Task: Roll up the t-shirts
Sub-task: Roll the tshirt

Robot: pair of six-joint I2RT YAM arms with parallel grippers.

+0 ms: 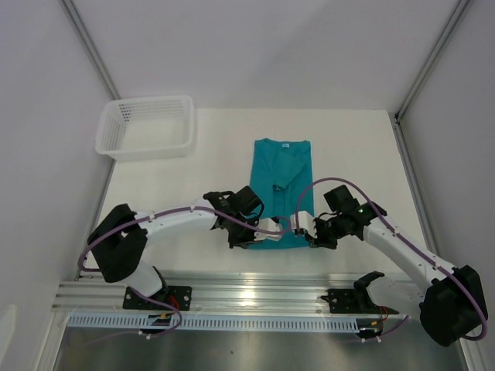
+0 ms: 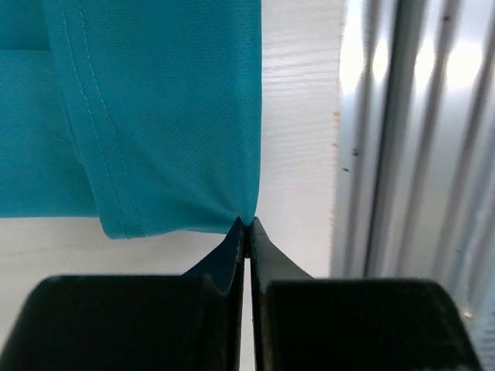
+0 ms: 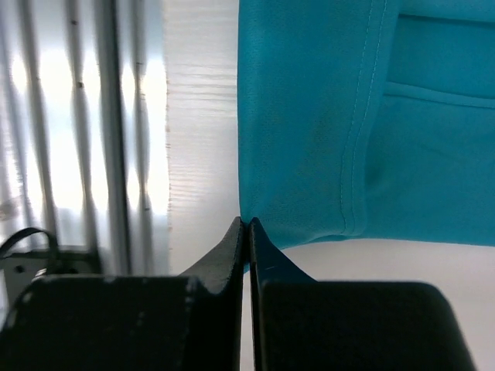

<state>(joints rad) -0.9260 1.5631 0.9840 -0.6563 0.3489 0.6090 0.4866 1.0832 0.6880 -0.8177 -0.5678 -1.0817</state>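
Observation:
The teal t-shirt (image 1: 282, 182) lies folded into a long strip on the white table, neck with its white label at the far end. My left gripper (image 1: 249, 236) is shut on the shirt's near left hem corner; in the left wrist view the cloth (image 2: 155, 116) is pinched at the fingertips of the gripper (image 2: 247, 224). My right gripper (image 1: 312, 232) is shut on the near right hem corner; in the right wrist view the cloth (image 3: 348, 116) meets the tips of the gripper (image 3: 247, 222).
A white mesh basket (image 1: 147, 127) stands at the far left of the table. The metal rail (image 1: 247, 297) with the arm bases runs along the near edge, close behind both grippers (image 2: 418, 139) (image 3: 77, 131). Grey walls close in left and right.

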